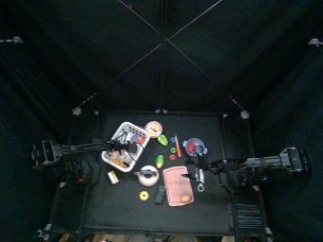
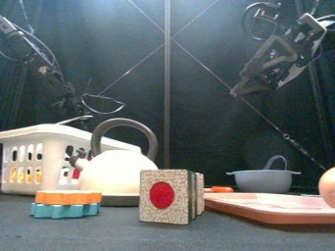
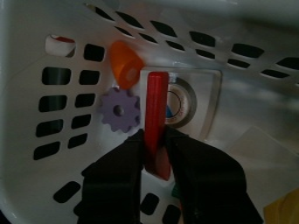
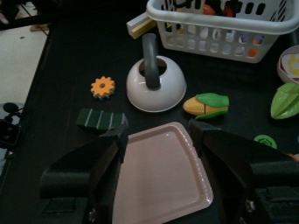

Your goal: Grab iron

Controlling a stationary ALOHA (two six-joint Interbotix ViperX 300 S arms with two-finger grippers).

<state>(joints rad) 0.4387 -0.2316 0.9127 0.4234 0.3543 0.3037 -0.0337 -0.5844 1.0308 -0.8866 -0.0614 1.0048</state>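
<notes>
1. Left wrist view: the left gripper point(image 3: 158, 162) is inside the white basket point(image 3: 47, 114), and its jaws close around the red handle point(image 3: 156, 105) of the iron point(image 3: 176, 98), which lies on the basket floor. I cannot tell if the pads already press it.
2. Risk: the handle is narrow, smooth and looks like hard plastic. If the jaws catch only its edge, it could slip or turn when lifted.
3. Risk: the basket is light plastic with many oval holes. A jaw that hooks the wall could drag the basket.
4. Just beside the iron lie a purple gear point(image 3: 118, 108) with teeth and an orange piece point(image 3: 125, 59). They could be pushed or pinched together with it.
5. The right gripper point(image 4: 163, 140) hangs over the pink tray point(image 4: 163, 175) with jaws spread, holding nothing.
</notes>
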